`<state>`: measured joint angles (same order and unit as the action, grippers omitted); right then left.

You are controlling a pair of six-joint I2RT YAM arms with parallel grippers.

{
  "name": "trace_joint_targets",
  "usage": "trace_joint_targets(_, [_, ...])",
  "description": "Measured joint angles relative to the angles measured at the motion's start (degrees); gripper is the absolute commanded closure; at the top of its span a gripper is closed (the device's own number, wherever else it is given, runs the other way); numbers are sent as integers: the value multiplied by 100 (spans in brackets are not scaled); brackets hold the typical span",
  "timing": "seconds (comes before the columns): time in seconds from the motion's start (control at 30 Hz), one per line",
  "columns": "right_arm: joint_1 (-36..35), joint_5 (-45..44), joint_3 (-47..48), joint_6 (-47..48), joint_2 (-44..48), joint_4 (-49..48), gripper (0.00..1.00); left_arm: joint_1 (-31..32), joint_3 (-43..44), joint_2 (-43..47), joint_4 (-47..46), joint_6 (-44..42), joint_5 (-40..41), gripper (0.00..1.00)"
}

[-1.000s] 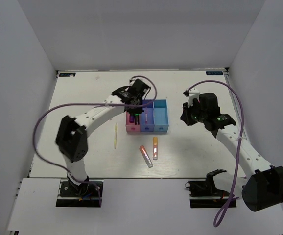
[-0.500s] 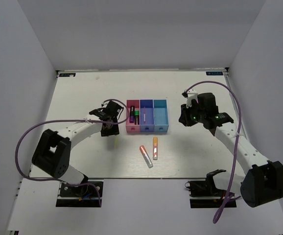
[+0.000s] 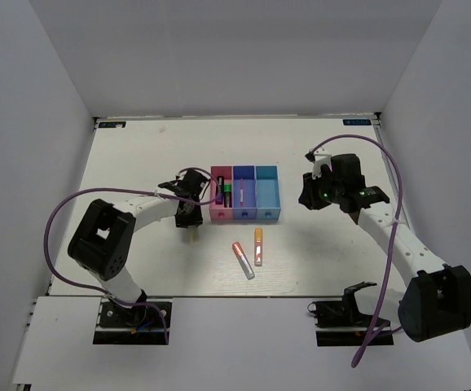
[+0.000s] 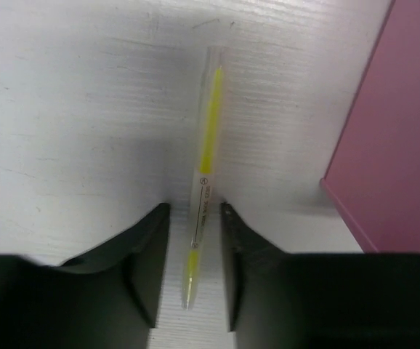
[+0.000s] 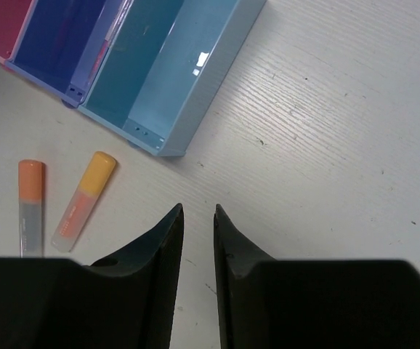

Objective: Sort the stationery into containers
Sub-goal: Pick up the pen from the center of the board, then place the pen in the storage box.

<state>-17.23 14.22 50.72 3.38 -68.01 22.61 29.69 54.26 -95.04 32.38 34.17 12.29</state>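
- Lying flat on the table (image 3: 325, 155), the yellow pen (image 4: 204, 182) is just beside the pink bin's (image 4: 392, 145) outer wall, roughly parallel to it and not touching.
- Left gripper (image 4: 194, 209) is low over the pen's middle. Its jaws are narrow, one finger on each side of the pen. A thin strip of table shows between each finger and the pen, so it is not clamped.
- Pink bin holds a purple marker (image 3: 219, 189) and a green marker (image 3: 228, 195) side by side.
- Blue bin (image 3: 244, 215), in the middle, holds a pink pen (image 3: 242, 191). The teal bin (image 5: 159, 80) joins it on the other side.
- Orange marker (image 3: 258, 245) and red marker (image 3: 244, 261) lie on the table in front of the bins, near each other but apart.
- Right gripper (image 5: 198, 211) hangs over bare table by the teal bin's corner. Its jaws are parted by a narrow slit and grip nothing.
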Motion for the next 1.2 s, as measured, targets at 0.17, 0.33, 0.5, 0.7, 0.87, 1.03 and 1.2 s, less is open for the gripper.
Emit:
trace_joint_targets(0.17, [81, 61, 0, -28, 0, 15, 73, -50, -4, -2, -26, -13, 66, 81])
trace_joint_targets(0.33, [125, 149, 0, -98, 0, 35, 26, -81, -79, 127, 57, -22, 74, 90])
trace_joint_targets(0.5, [146, 302, 2, 46, -15, 66, 66, 44, 61, 796, 501, -50, 74, 93])
trace_joint_targets(0.7, [149, 450, 7, 76, -162, 170, 77, 730, 1185, 1174, 516, -39, 24, 93])
trace_joint_targets(0.87, [149, 601, 7, 116, -181, 256, 32, 1021, 2339, 356, 382, -11, -92, 89])
trace_joint_targets(1.03, [149, 734, 7, 136, -186, 297, 34, 1025, 3235, -848, 280, 42, -127, 89])
trace_joint_targets(1.2, [146, 903, 7, 142, -251, 299, 42, 1040, 3781, -1641, 361, 81, -127, 87])
